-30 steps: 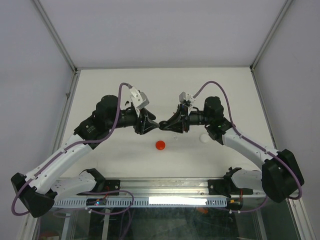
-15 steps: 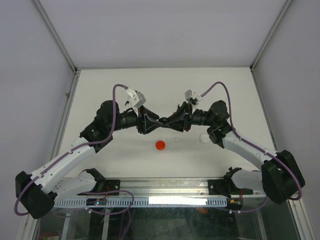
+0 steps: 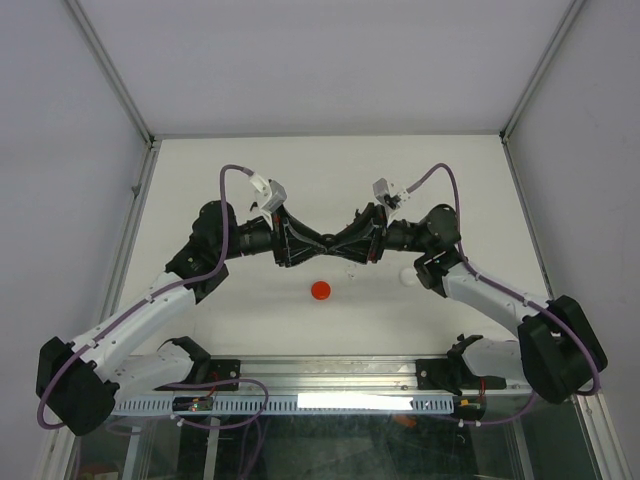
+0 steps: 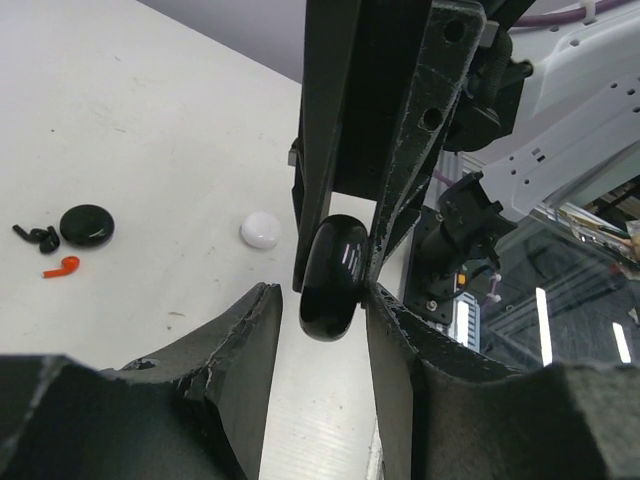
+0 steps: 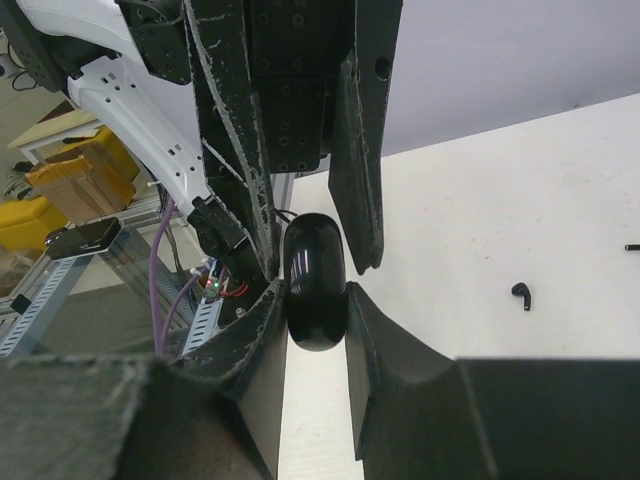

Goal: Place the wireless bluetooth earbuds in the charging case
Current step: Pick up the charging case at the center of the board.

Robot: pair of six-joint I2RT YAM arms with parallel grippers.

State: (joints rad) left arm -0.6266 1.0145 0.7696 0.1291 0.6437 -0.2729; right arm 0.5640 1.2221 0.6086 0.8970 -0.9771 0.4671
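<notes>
Your two arms met tip to tip above the middle of the surface (image 3: pixel 300 170). The black charging case (image 4: pixel 330 272) hung in the air between them, clear of the surface. Your right fingers (image 5: pixel 385 345) were nearly closed and had hold of it. One finger pressed each broad face, the case stood on edge, and roughly half of it stuck out past the tips.

Your left fingers (image 4: pixel 235 350) came in from the opposite side and stood partly open around that free half. In the left wrist view, one of them lay against or just beside one face of the case. The other stood off it, with a narrow strip of pale surface showing through the gap. So on that side you had the case bracketed, not clamped.

The earbuds were all down on the surface, well apart from both sets of fingers and from the case you held. The left wrist view showed a small cluster of black earbuds (image 4: pixel 38 237) just beside a black puck (image 4: pixel 87 225). A red earbud (image 4: pixel 62 267) lay just beside that cluster, and a white puck (image 4: pixel 260 230) sat on its own farther along. The right wrist view showed a lone black earbud (image 5: pixel 522 293) on bare surface. From overhead, a red puck (image 3: pixel 320 290) lay near the point where your fingers met, on the side toward the arm bases.
</notes>
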